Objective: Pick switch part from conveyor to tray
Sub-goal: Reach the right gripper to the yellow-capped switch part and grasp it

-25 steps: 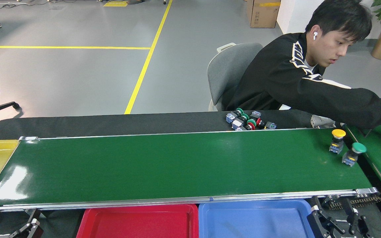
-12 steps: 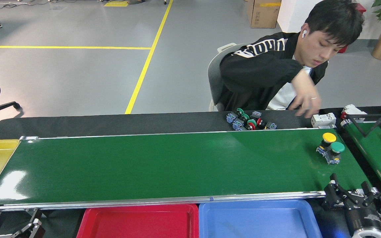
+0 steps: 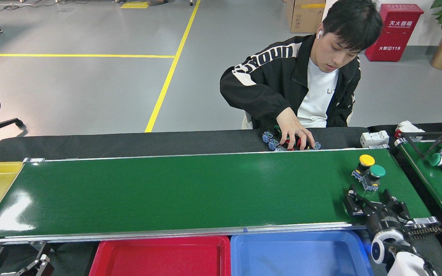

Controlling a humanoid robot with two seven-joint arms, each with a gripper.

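The right gripper (image 3: 372, 199) hangs low over the conveyor (image 3: 190, 188) with its dark fingers (image 3: 353, 199) spread wide and nothing between them. Just beyond the fingertips stand two switch parts, touching or nearly so: the green-capped switch (image 3: 374, 176) nearer the fingers, the yellow-capped switch (image 3: 363, 165) just behind it. Each looks like a small, stiff plastic piece, light, with a broad smooth cap on a narrower blocky blue-grey base. The round cap would likely slip; the squarer base probably gives the better hold, though the neighbour crowds one side and may be knocked over. On the near side of the fingers, below the belt rail, sit the blue tray (image 3: 301, 255) and, further left, the red tray (image 3: 159, 257). Far to the left, at the bottom edge, the left gripper (image 3: 14, 264) is mostly cut off; I cannot tell how its fingers stand. Beyond the belt, on the black desk (image 3: 129, 143), a person's hand (image 3: 296, 134) rests on a pile of spare switches (image 3: 272, 142).
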